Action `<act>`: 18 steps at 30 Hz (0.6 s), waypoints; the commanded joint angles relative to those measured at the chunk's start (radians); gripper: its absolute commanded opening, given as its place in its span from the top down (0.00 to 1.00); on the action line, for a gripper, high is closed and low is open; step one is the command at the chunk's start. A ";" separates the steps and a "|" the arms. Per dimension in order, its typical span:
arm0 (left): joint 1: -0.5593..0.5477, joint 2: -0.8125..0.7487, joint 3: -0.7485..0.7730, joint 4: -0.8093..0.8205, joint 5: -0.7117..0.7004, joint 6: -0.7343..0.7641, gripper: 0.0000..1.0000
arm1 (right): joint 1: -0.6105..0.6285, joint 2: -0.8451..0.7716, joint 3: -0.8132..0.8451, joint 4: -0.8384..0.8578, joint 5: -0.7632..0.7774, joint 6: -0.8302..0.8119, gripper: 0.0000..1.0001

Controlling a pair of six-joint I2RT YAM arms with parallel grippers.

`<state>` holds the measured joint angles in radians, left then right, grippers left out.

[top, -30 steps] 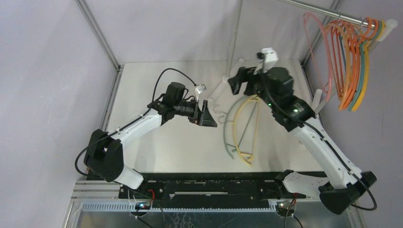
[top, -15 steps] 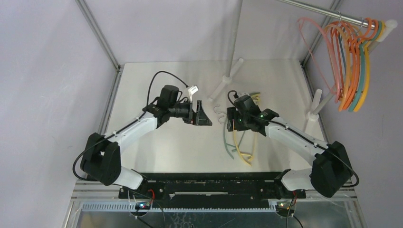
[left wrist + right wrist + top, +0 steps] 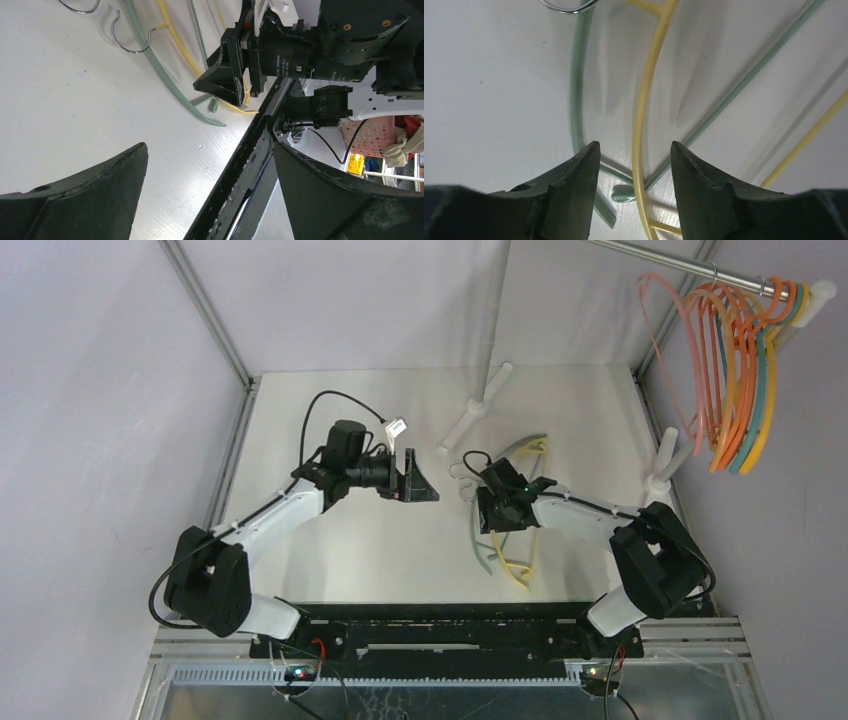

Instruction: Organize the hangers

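Two hangers lie on the table: a pale green hanger [image 3: 478,535] and a yellow hanger [image 3: 512,568], hooks pointing far-left. My right gripper [image 3: 496,514] points down at them. In the right wrist view it [image 3: 634,150] is open, its jaws either side of the yellow hanger's [image 3: 642,100] arm, the pale green hanger [image 3: 577,90] just left. My left gripper [image 3: 428,480] is open and empty, left of the hooks. Its wrist view [image 3: 208,147] shows the green hanger [image 3: 165,75] and the yellow hanger [image 3: 172,35]. Several orange, pink, teal and yellow hangers [image 3: 738,370] hang on the rod.
A steel rod [image 3: 680,262] crosses the top right. White rack pole feet stand at the far middle [image 3: 470,420] and at the right [image 3: 662,465]. The black front rail [image 3: 440,615] lies near the arm bases. Grey walls enclose the table.
My right arm has swung down from up near the far pole to low over the table hangers. My left gripper has drifted slightly back and left. The hung hangers sway.
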<state>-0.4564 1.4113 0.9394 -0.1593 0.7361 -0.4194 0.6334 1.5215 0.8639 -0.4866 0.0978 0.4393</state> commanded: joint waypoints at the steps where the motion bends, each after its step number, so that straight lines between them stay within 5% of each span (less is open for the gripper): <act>1: 0.018 -0.049 -0.015 0.033 0.015 -0.006 0.00 | 0.010 0.015 -0.013 0.051 0.071 0.039 0.39; 11: 0.054 -0.051 -0.038 0.032 0.032 0.000 0.01 | 0.059 0.083 -0.061 0.074 0.069 0.078 0.46; 16: 0.067 -0.041 -0.042 0.032 0.042 0.005 0.01 | 0.075 0.117 -0.063 0.070 0.044 0.085 0.94; 18: 0.071 -0.035 -0.040 0.033 0.046 0.005 0.00 | 0.075 0.108 -0.064 0.070 0.037 0.083 1.00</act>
<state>-0.3977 1.3918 0.9051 -0.1585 0.7479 -0.4187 0.6922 1.5856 0.8318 -0.4076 0.1947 0.4942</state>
